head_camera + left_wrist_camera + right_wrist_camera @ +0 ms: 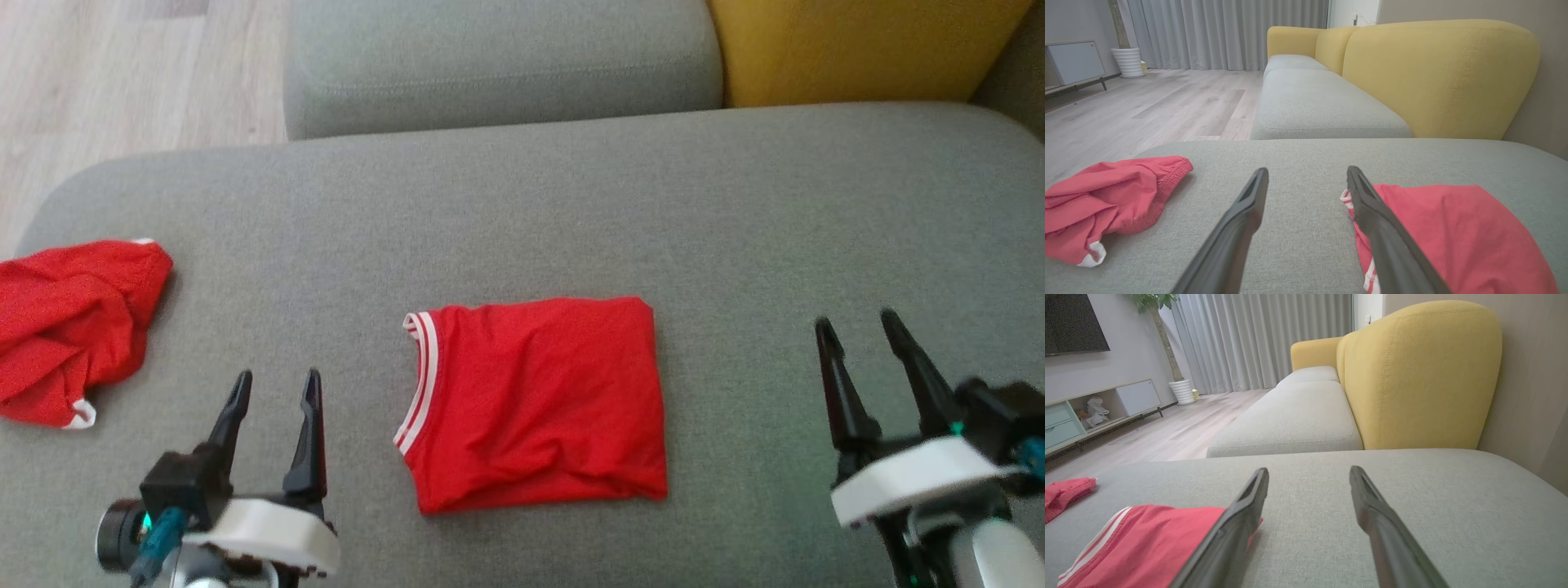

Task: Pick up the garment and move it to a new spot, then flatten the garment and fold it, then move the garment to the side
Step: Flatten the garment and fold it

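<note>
A red garment (pixel 535 400) with white-striped trim lies folded into a neat rectangle in the middle of the grey cushion (pixel 571 204). It also appears at the lower right of the left wrist view, as the garment (pixel 1453 232), and at the lower left of the right wrist view, as the garment (pixel 1147 543). My left gripper (pixel 276 388) stands open to the garment's left, holding nothing. My right gripper (pixel 861 327) stands open to its right, also holding nothing. Both sets of fingers are apart from the cloth.
A second red cloth (pixel 69 327) lies crumpled at the cushion's left edge. Beyond are another grey seat (pixel 498 65) and a yellow backrest (pixel 857 45). Wooden floor (pixel 122 82) lies to the far left.
</note>
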Controlling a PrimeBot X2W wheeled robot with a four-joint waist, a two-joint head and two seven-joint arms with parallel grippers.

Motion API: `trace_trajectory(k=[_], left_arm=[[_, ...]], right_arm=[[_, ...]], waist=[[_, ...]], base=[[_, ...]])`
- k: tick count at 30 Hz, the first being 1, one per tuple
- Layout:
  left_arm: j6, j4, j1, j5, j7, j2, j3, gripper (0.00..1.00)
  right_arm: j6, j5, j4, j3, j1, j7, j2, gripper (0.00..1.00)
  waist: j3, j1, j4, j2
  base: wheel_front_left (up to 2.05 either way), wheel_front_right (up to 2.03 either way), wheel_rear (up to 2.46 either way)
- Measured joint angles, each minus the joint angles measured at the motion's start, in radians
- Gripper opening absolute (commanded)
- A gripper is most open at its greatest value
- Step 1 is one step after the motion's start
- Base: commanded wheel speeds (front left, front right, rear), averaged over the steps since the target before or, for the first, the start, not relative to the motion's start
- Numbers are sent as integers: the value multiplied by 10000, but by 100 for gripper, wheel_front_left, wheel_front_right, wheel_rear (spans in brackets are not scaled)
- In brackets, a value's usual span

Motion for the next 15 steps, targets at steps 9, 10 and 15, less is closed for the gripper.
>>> trace_trajectory(k=[9,10,15], left_arm=[[253,-119,387,-73,188,148,10,100],[267,-128,453,-73,188,167,17,100],[362,-123,784,-73,194,226,12,100]], right_arm=[[0,-127,-773,-299,1007,510,362,100],[0,-127,-782,-297,1035,554,410,100],[0,-230,-815,-297,1226,635,447,100]], waist=[[-333,0,-59,0],[-356,0,-56,0],[-457,0,-32,0]], base=[[0,0,0],[0,0,0],[0,0,0]])
